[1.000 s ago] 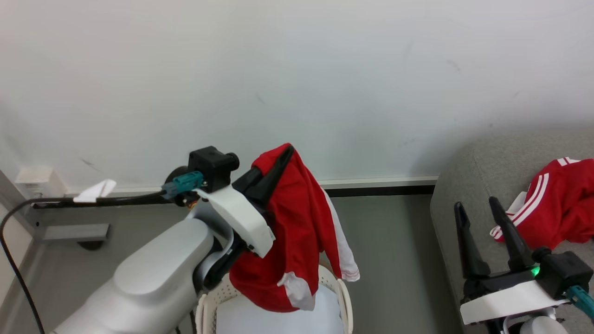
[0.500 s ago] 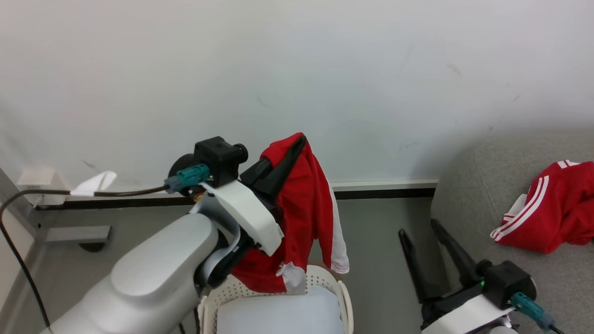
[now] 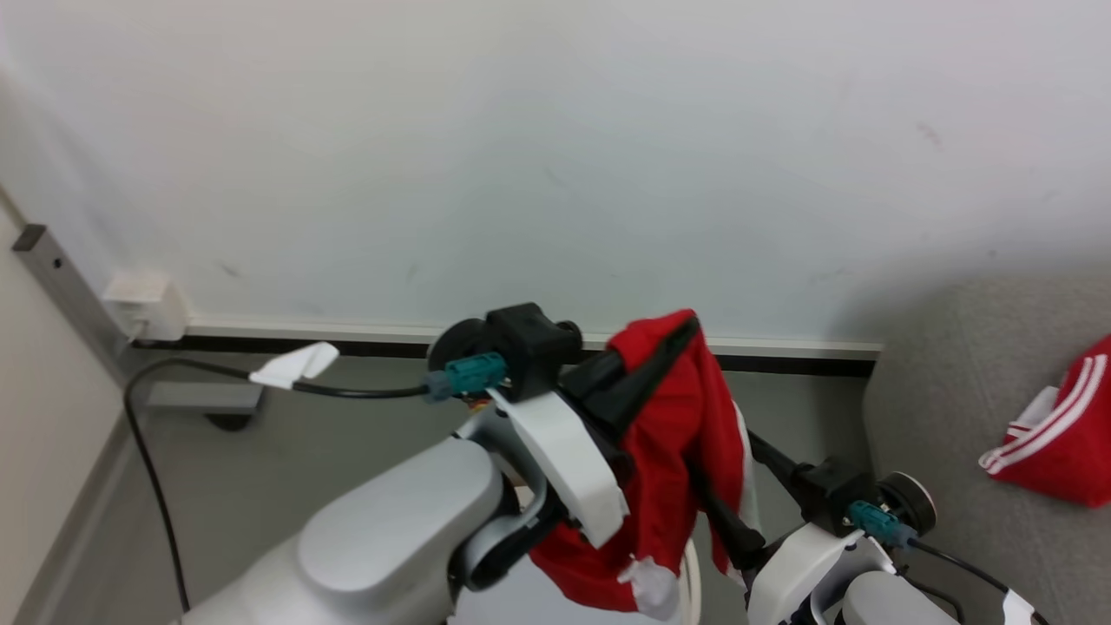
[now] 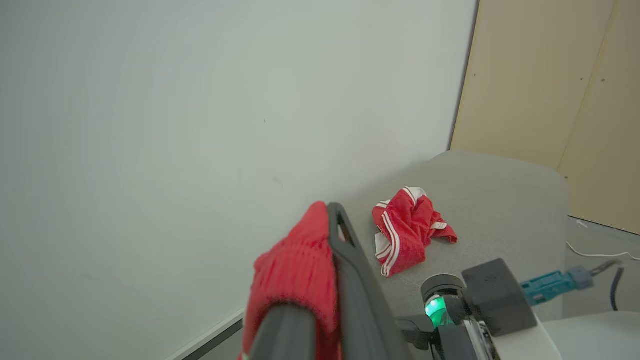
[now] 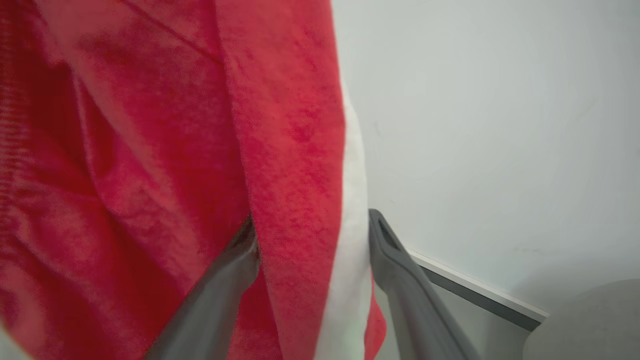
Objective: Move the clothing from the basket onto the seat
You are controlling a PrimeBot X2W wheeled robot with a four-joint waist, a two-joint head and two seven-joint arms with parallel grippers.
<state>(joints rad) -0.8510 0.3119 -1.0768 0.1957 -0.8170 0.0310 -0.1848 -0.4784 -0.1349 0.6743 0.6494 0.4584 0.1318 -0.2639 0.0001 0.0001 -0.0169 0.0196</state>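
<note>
Two red garments are in sight, along with two grippers, one sofa and one basket.

The first piece of clothing (image 3: 673, 434) hangs in the air from the left gripper (image 3: 686, 337), whose jaws are pressed together on a bunched edge at the top of the cloth. In the left wrist view that edge (image 4: 295, 265) is wrapped over one dark finger of the same gripper (image 4: 326, 220). The garment is soft, bright red sportswear that falls in long folds, with a white panel down its right side and a small white patch at the lower hem. It hangs directly above a sliver of the cream basket rim (image 3: 692, 573) at the bottom edge of the head view.

The right gripper (image 3: 725, 486) reaches in from the lower right, with one finger in front of the hanging cloth and the other at its right edge. In its own wrist view the jaws of this gripper (image 5: 312, 220) stand spread, one finger on each side of a hanging fold (image 5: 295, 150) with the white stripe between them. They are not pinching it.

The second garment (image 3: 1059, 443) lies crumpled on the light-grey sofa (image 3: 946, 399), well apart from the first. It is red with white stripe trim (image 4: 407, 235), and it rests on the sofa cushion (image 4: 500, 200) near the pale wall (image 3: 555, 156).
</note>
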